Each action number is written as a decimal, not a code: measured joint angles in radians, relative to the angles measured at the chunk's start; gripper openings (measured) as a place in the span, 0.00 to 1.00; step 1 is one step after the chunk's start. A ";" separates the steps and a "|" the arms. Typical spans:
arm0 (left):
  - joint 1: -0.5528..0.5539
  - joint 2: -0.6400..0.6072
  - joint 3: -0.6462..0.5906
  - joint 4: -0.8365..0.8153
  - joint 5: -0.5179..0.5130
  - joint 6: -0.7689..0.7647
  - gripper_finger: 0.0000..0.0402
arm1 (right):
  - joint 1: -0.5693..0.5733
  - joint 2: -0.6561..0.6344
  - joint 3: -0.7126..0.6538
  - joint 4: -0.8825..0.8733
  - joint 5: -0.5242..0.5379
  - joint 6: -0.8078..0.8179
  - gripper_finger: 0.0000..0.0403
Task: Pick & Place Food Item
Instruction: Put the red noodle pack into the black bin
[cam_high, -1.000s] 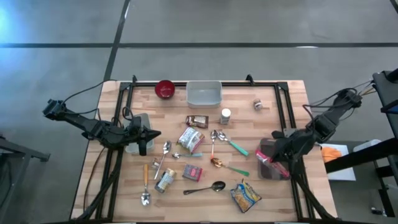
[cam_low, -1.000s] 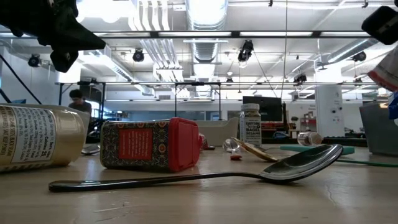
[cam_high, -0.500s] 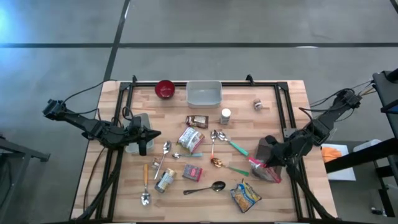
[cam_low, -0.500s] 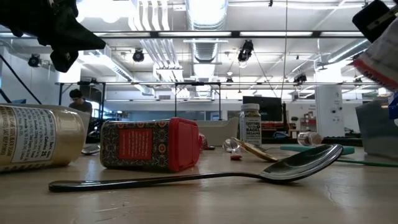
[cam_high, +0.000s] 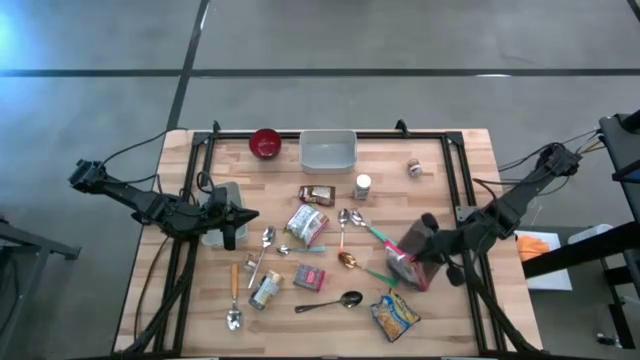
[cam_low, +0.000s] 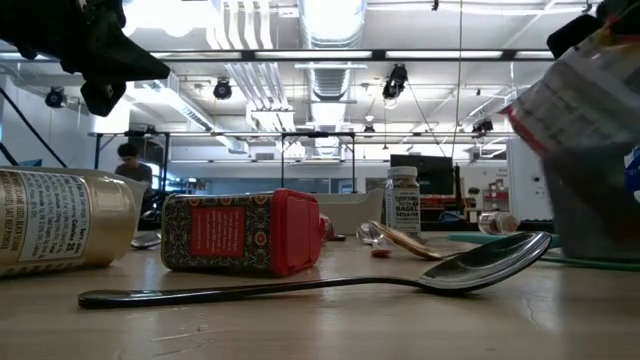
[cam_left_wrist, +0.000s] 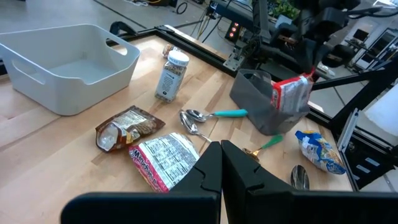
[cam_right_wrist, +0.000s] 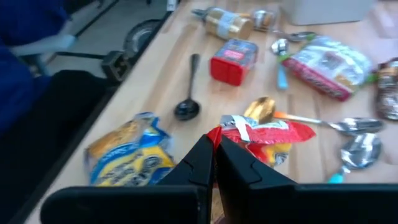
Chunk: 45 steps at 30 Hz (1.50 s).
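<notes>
Right gripper (cam_high: 408, 262) pinches a red snack packet (cam_high: 403, 267) beside the grey bin (cam_high: 428, 240). Left gripper (cam_high: 243, 215), fingers pressed together, waits at the table's (cam_high: 450, 180) left.

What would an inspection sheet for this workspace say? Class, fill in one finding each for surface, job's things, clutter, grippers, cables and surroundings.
Surface: wooden table, black frame rails.
Job's things: red snack packet held over grey bin; white tub empty.
Clutter: spoons, red tin, yellow chip bag, spice jar, red bowl.
Grippers: right gripper shut on the packet; left gripper shut, empty.
Cables: black leads trail off both arms.
Surroundings: concrete floor; a person beyond the table.
</notes>
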<state>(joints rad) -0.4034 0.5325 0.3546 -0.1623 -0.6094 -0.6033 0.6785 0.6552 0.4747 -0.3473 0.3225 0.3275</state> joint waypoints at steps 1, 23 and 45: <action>0.000 0.000 0.000 0.000 0.000 0.000 0.00 | 0.000 0.003 -0.004 -0.001 0.010 -0.005 0.03; 0.000 0.000 0.000 0.000 0.000 0.000 0.00 | 0.023 0.229 -0.058 0.135 0.159 0.030 0.03; 0.000 0.000 0.000 0.000 0.000 -0.001 0.00 | 0.057 0.365 -0.039 0.280 0.248 0.132 0.03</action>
<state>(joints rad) -0.4037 0.5327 0.3546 -0.1623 -0.6094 -0.6041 0.7357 1.0199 0.4358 -0.0673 0.5701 0.4594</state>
